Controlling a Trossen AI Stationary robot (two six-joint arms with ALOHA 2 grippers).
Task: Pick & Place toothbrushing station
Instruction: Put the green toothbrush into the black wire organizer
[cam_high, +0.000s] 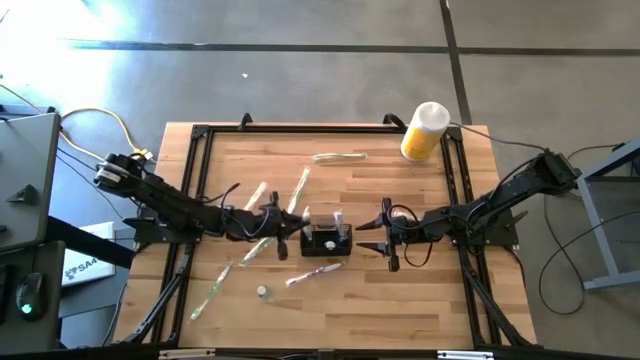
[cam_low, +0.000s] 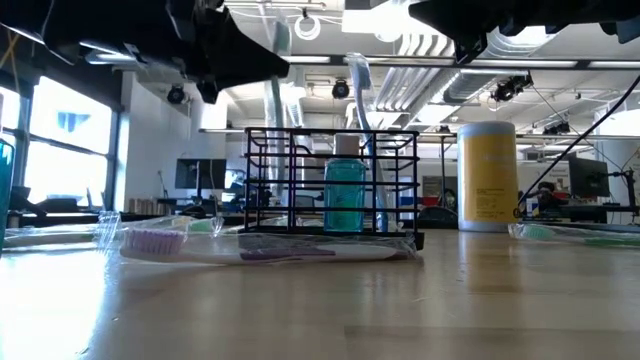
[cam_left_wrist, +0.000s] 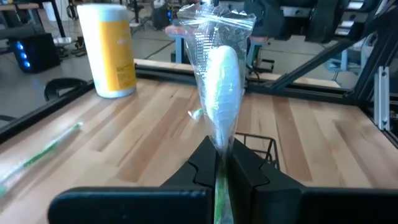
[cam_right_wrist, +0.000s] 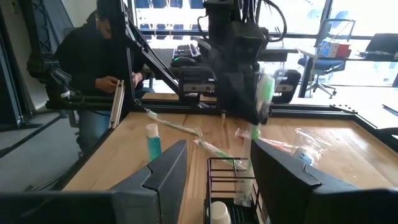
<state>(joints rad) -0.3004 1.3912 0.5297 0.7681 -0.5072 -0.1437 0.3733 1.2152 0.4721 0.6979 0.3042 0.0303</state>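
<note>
two grippers sit over the table. on the left, the left gripper (cam_high: 283, 240) is clamped on a wrapped toothbrush (cam_left_wrist: 221, 93) — just left of the toothbrushing station (cam_high: 327, 239). the black box stands mid-table. on its right, the right gripper (cam_high: 385, 234) is spread apart — holding nothing.

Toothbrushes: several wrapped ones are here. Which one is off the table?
The toothbrush clamped in the left gripper, beside the station; another stands in the station, the rest lie flat.
</note>
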